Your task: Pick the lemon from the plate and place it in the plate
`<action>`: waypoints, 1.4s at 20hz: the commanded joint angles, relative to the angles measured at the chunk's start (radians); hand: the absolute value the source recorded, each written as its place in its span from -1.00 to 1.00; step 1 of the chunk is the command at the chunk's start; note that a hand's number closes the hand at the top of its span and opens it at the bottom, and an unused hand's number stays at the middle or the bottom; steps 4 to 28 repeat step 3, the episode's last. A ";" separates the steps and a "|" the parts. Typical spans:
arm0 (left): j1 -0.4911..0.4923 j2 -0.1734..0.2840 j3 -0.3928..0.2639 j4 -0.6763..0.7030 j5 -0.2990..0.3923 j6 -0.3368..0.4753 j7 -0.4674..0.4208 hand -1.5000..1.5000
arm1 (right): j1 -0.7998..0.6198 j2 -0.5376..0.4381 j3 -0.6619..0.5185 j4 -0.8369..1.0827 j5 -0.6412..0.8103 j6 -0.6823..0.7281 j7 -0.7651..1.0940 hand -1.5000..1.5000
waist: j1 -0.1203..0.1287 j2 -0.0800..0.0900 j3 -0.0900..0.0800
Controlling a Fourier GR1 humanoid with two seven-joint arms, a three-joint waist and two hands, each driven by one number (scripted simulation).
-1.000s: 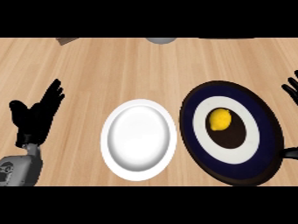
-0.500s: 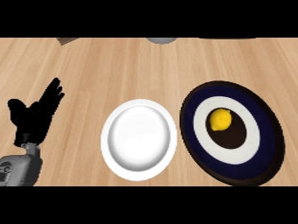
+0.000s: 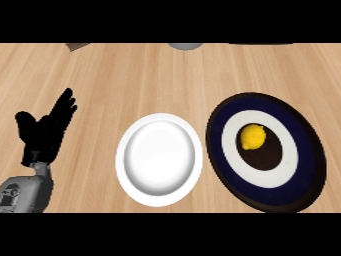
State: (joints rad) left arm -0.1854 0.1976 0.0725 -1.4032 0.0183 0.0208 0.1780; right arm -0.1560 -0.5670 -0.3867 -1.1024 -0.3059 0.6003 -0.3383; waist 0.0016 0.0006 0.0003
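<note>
A yellow lemon (image 3: 253, 136) lies in the dark middle of a navy plate (image 3: 309, 145) with a white ring, at the right of the counter. Just left of it sits a bare white plate (image 3: 159, 159). My left hand (image 3: 46, 131) rests open at the left side, fingers straight and pointing up, well apart from both plates. My right hand does not show in the head view.
The wooden counter stretches to the far edge, where a grey round object (image 3: 185, 46) and a small brown corner (image 3: 76, 46) poke in at the top.
My right hand, seen at the right edge one second ago, has slid out of view to the right. The left hand, plates and lemon have stayed put.
</note>
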 commanded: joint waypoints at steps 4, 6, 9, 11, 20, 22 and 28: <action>0.048 0.014 0.003 -0.059 -0.007 -0.032 0.007 0.00 | -0.051 -0.052 -0.013 0.194 0.111 0.043 -0.127 -1.00 | 0.006 0.000 0.000; 0.048 0.014 0.003 -0.059 -0.007 -0.032 0.007 0.00 | -0.051 -0.052 -0.013 0.194 0.111 0.043 -0.127 -1.00 | 0.006 0.000 0.000; 0.048 0.014 0.003 -0.059 -0.007 -0.032 0.007 0.00 | -0.051 -0.052 -0.013 0.194 0.111 0.043 -0.127 -1.00 | 0.006 0.000 0.000; 0.048 0.014 0.003 -0.059 -0.007 -0.032 0.007 0.00 | -0.051 -0.052 -0.013 0.194 0.111 0.043 -0.127 -1.00 | 0.006 0.000 0.000; 0.048 0.014 0.003 -0.059 -0.007 -0.032 0.007 0.00 | -0.051 -0.052 -0.013 0.194 0.111 0.043 -0.127 -1.00 | 0.006 0.000 0.000; 0.048 0.014 0.003 -0.059 -0.007 -0.032 0.007 0.00 | -0.051 -0.052 -0.013 0.194 0.111 0.043 -0.127 -1.00 | 0.006 0.000 0.000; 0.048 0.014 0.003 -0.059 -0.007 -0.032 0.007 0.00 | -0.051 -0.052 -0.013 0.194 0.111 0.043 -0.127 -1.00 | 0.006 0.000 0.000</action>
